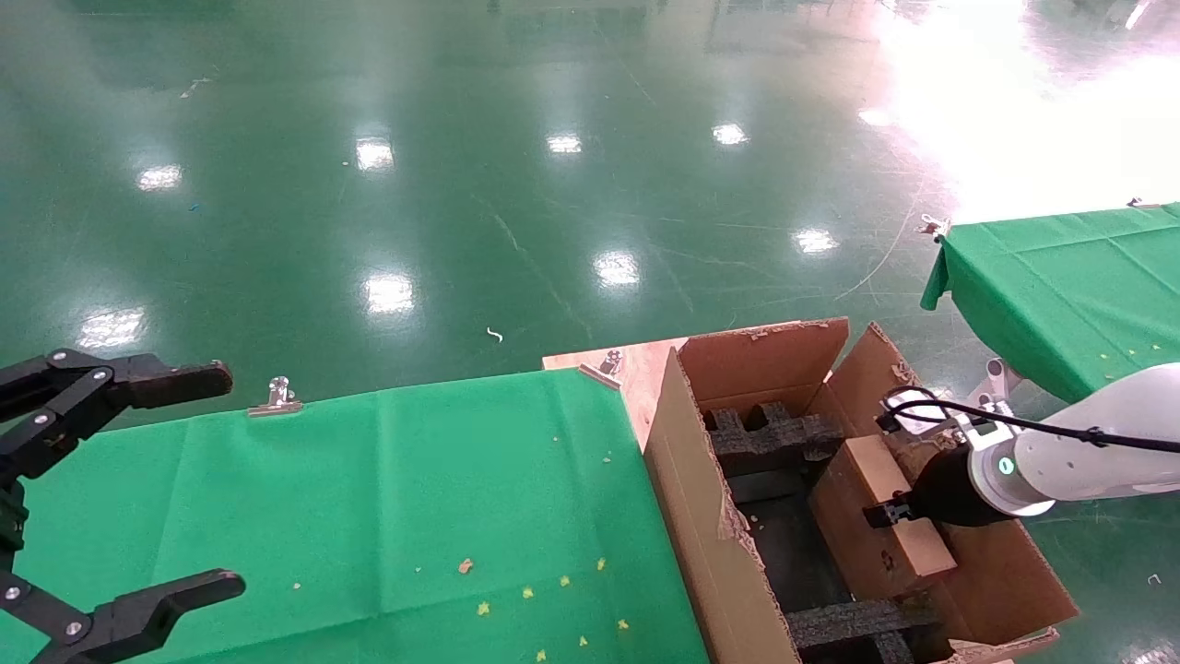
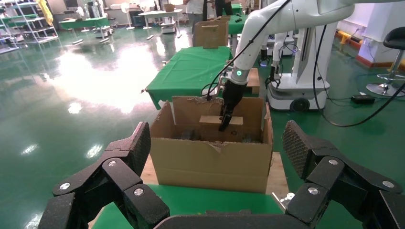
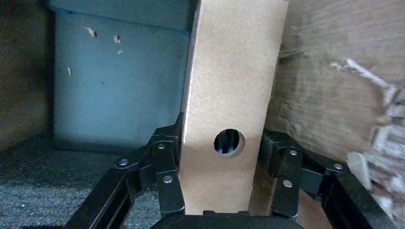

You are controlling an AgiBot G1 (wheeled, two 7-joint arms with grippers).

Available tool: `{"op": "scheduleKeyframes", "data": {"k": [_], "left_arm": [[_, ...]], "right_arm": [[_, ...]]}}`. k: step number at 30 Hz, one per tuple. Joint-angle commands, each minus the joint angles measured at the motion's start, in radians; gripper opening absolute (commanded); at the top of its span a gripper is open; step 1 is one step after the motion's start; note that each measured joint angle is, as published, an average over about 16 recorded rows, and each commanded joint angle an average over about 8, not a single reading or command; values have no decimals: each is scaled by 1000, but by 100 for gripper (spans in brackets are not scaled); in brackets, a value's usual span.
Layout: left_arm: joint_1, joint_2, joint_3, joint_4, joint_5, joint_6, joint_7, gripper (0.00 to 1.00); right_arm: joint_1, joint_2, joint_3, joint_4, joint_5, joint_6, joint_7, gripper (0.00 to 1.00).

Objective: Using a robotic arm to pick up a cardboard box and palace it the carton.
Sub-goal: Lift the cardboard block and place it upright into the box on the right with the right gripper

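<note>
The white robotic arm (image 1: 1088,452) is my right arm and reaches into the carton (image 1: 701,480) from the right. My right gripper (image 1: 899,512) is shut on the cardboard box (image 1: 876,526), with one finger on each side. It holds the box inside the carton near its right wall, between black foam blocks (image 1: 765,438). In the right wrist view the box (image 3: 234,71) shows its round hole between the fingers (image 3: 167,162). The left wrist view shows the carton (image 2: 210,157), the box (image 2: 212,120) and the arm (image 2: 258,28). My left gripper (image 1: 226,480) is open and empty over the green table.
A green-clothed table (image 1: 369,507) lies left of the carton, with metal clips (image 1: 277,397) at its far edge. A wooden board (image 1: 636,369) sits under the carton. A second green table (image 1: 1069,286) stands at the far right. Glossy green floor lies beyond.
</note>
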Motion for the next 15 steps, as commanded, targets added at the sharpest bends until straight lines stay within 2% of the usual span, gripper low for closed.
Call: {"op": "scheduleKeyframes", "data": {"k": [1, 2, 9, 10, 15], "left_arm": [[0, 0, 0, 0, 0, 0, 0, 100], [0, 0, 0, 0, 0, 0, 0, 100], [0, 0, 1, 0, 0, 0, 0, 100], [0, 0, 1, 0, 0, 0, 0, 100], [0, 0, 1, 0, 0, -1, 0, 100]], "right_arm": [[-1, -14, -1, -24, 2, 3, -13, 1], [0, -18, -1, -31, 4, 3, -18, 7], [2, -34, -1, -65, 14, 1, -40, 94], [2, -35, -1, -67, 15, 0, -41, 100], [2, -34, -1, -65, 16, -1, -40, 100]]}}
